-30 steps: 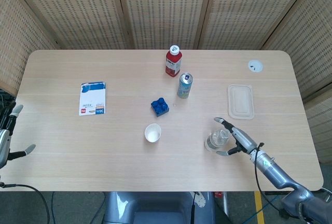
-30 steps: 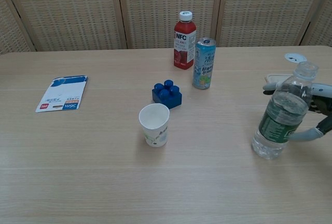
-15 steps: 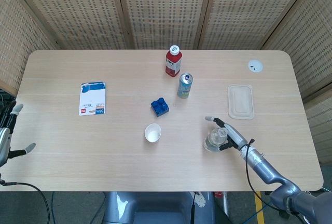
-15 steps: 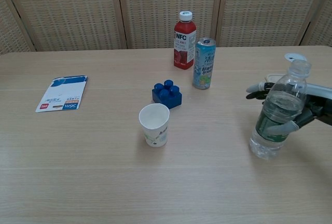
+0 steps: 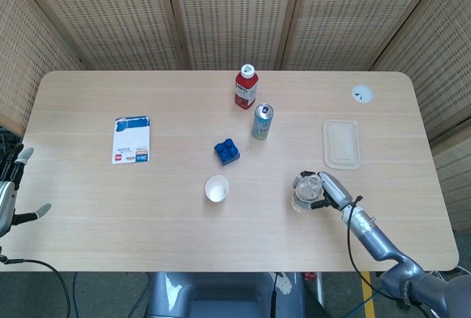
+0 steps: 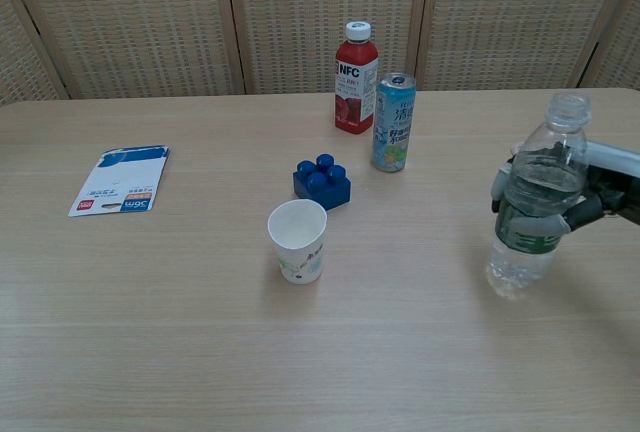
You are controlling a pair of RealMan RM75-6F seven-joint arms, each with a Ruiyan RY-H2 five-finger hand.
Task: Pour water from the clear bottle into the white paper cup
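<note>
The clear bottle [image 6: 530,214], capless with a green label, stands upright at the right of the table, and it also shows from above as the clear bottle [image 5: 305,192]. My right hand [image 6: 590,197] wraps its fingers around the bottle's middle; the head view shows the same right hand [image 5: 325,191] gripping it. The white paper cup [image 6: 298,240] stands empty to the bottle's left, the same white paper cup [image 5: 216,188] near the table's centre. My left hand [image 5: 16,185] hangs off the table's left edge, fingers apart and holding nothing.
A red juice bottle [image 6: 355,78] and a blue can [image 6: 393,136] stand behind the cup, with a blue brick [image 6: 322,181] just in front of them. A flat white and blue packet [image 6: 122,180] lies at the left. A clear lid [image 5: 341,143] lies at the right.
My right hand moved in from beside the bottle and its fingers closed around the bottle's middle. The bottle shifted slightly. The left hand has not moved.
</note>
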